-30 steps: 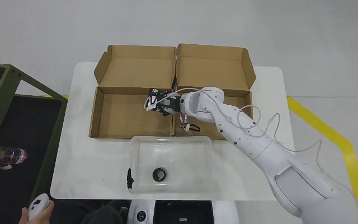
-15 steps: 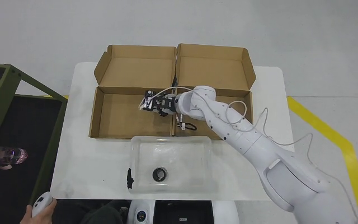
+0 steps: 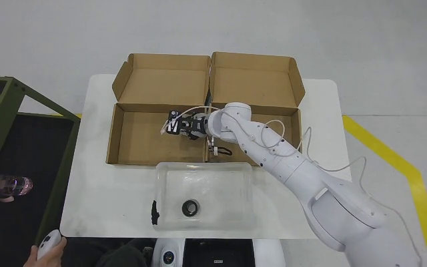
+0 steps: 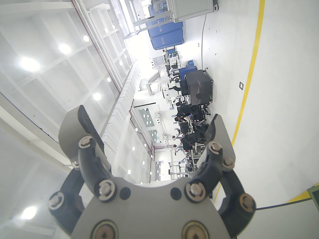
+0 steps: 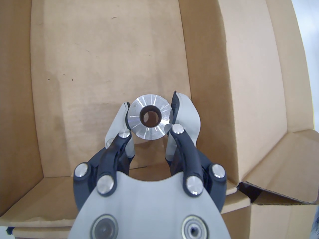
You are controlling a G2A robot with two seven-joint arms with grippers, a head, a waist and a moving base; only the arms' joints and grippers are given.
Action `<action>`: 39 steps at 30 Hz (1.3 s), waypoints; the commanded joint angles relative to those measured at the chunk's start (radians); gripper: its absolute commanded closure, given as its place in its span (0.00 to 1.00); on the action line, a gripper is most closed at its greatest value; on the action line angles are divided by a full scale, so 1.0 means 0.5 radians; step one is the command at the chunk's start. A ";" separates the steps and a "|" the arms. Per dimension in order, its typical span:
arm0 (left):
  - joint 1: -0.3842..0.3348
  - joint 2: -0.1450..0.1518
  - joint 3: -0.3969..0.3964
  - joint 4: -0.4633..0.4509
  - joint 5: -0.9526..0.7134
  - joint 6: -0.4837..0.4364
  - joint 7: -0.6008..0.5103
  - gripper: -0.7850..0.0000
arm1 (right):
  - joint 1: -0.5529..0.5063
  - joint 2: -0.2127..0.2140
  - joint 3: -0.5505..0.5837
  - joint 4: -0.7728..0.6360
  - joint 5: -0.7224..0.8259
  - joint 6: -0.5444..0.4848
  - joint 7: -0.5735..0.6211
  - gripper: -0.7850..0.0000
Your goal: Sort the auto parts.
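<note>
Sorting looks just begun, with more left than finished. The right end effector point(image 5: 150, 110) is clamped on a silver metal ring point(image 5: 150, 120) with a round hole through its middle, one finger pressed to each side of the rim. It holds the ring above the bare floor of the left cardboard box point(image 3: 133, 139), close to the wall shared with the right cardboard box point(image 3: 257, 85) and not yet set down. As far as the top view shows, no part lies in the left box, so this ring would be its first.

A small dark cable loop on the right arm shows over the right box near its front wall, and no piece can be seen already placed there. In the clear bin point(image 3: 230, 175) at the front of the bench point(image 3: 100, 193) a dark ring-shaped part point(image 3: 191, 207) waits to be picked, and a black piece point(image 3: 154, 213) sits at the bin's left wall – inside or just outside, I cannot tell.

The left end effector point(image 4: 149, 115) has its fingers apart with nothing between them, pointed away toward the hall
</note>
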 commanded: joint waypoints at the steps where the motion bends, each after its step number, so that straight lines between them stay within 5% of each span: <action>1: 0.000 0.000 0.000 0.000 0.000 0.000 0.000 0.00 | -0.003 -0.004 0.006 0.015 -0.011 -0.006 -0.004 0.65; 19: 0.000 0.000 0.000 0.000 0.000 0.000 0.000 0.00 | -0.110 0.080 0.233 -0.390 -0.108 -0.155 -0.086 0.59; 39: 0.000 0.000 0.000 0.000 0.000 0.000 0.000 0.00 | -0.935 0.394 0.852 -1.559 -0.057 -0.578 0.118 0.59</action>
